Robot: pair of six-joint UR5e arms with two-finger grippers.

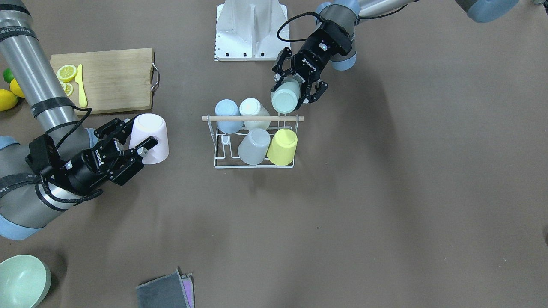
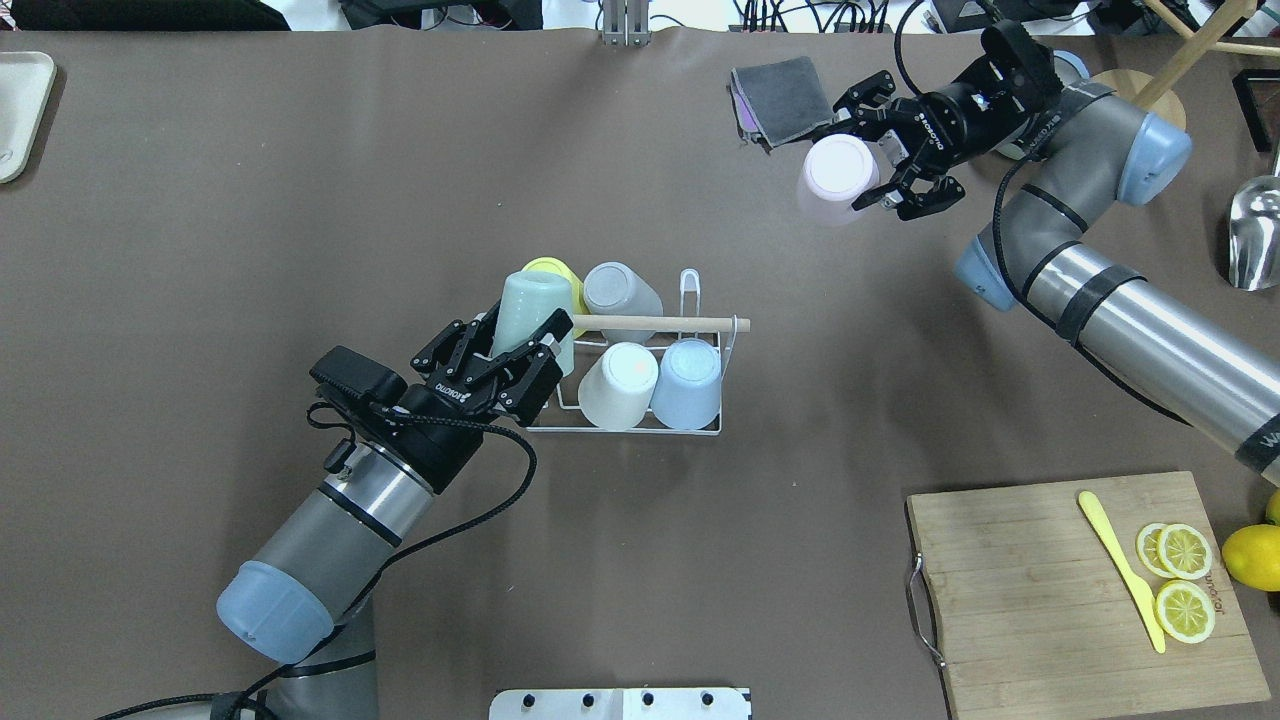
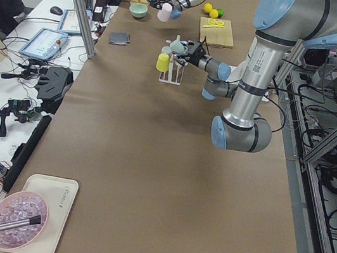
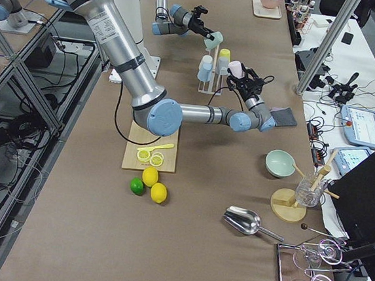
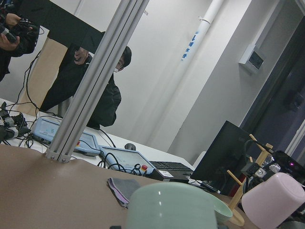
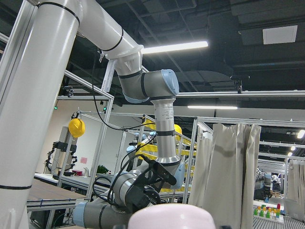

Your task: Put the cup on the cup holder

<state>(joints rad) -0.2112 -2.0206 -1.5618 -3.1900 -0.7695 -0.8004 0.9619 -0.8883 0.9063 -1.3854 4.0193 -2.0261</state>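
From across the table, the left gripper (image 1: 295, 89) has its fingers clamped on a mint cup (image 1: 285, 99), tilted with its base toward me. It sits just behind the end of the rod (image 1: 252, 118) on the rack (image 1: 252, 166). From overhead the mint cup covers part of the yellow cup (image 2: 548, 268) and overlaps the rod's tip. Neither view shows whether it sits on a prong. The left wrist camera catches only the cup's pale green wall low in the picture.

The right gripper (image 2: 885, 165) is closed on a pink cup (image 2: 840, 172), held well apart from the rack and near a grey cloth (image 2: 785, 90).

Four cups sit upturned on the rack: blue (image 1: 227, 115) and cream (image 1: 252, 113) in the back row, grey (image 1: 254, 146) and yellow in front. One bare prong (image 1: 224, 143) stands beside the grey cup.

A cutting board (image 2: 1080, 590) with lemon slices (image 2: 1180, 550) and a yellow knife (image 2: 1120, 565) lies off to one side. A green bowl (image 1: 21, 280) sits near the table's edge.
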